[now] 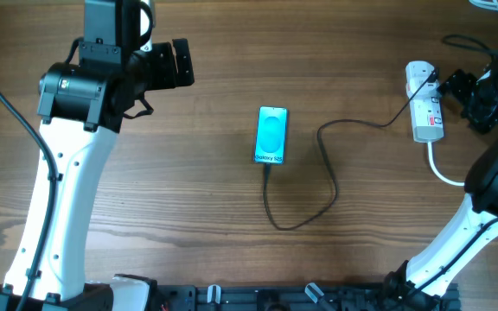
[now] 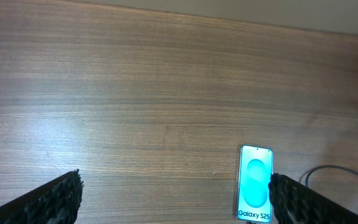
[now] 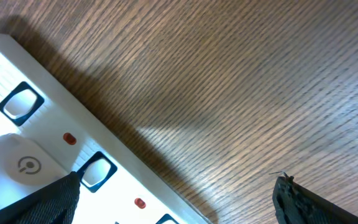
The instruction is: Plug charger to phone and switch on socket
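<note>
Socket (image 1: 424,102) lay far right on the table (image 1: 188,216), long axis pointing away from the robot, just left of the right gripper (image 1: 458,89), whose fingers gaped wide above its switches (image 3: 97,171). That arm was plainly nearer; the left gripper (image 2: 174,180), also spread wide, hung well apart, beyond the phone (image 1: 271,135) and its cable (image 1: 265,190).

I see matt wood-grain tabletop (image 1: 188,199). Phone (image 1: 271,135) screen glossy. Power strip (image 1: 425,108) smooth white plastic w/ slight sheen. Charger cable (image 1: 333,186) matt blk. Left finger pads (image 2: 55,199) rough blk.
</note>
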`<state>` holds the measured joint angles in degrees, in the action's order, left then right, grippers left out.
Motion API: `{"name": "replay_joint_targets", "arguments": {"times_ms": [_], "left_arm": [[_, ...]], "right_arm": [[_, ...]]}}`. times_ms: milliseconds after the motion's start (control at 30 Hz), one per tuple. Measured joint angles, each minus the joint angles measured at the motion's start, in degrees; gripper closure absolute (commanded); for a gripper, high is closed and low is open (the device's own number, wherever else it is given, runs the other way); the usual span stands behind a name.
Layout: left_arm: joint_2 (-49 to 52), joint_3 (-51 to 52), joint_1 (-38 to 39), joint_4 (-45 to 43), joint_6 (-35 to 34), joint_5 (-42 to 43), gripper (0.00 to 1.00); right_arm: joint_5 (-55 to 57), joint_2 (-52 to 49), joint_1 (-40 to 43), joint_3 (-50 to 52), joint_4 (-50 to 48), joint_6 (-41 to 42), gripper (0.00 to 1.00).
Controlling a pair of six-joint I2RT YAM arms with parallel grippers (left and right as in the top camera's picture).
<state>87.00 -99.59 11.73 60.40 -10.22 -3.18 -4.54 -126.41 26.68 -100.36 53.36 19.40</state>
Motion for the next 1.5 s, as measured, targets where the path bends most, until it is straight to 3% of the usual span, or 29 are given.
{"name": "replay_joint_targets", "arguments": {"times_ms": [1500], "left_arm": [[0.00,0.00,0.00,0.02,0.00,0.00,0.00]], "right_arm": [[0.24,0.00,0.00,2.62,-3.08,0.00,0.00]]}}
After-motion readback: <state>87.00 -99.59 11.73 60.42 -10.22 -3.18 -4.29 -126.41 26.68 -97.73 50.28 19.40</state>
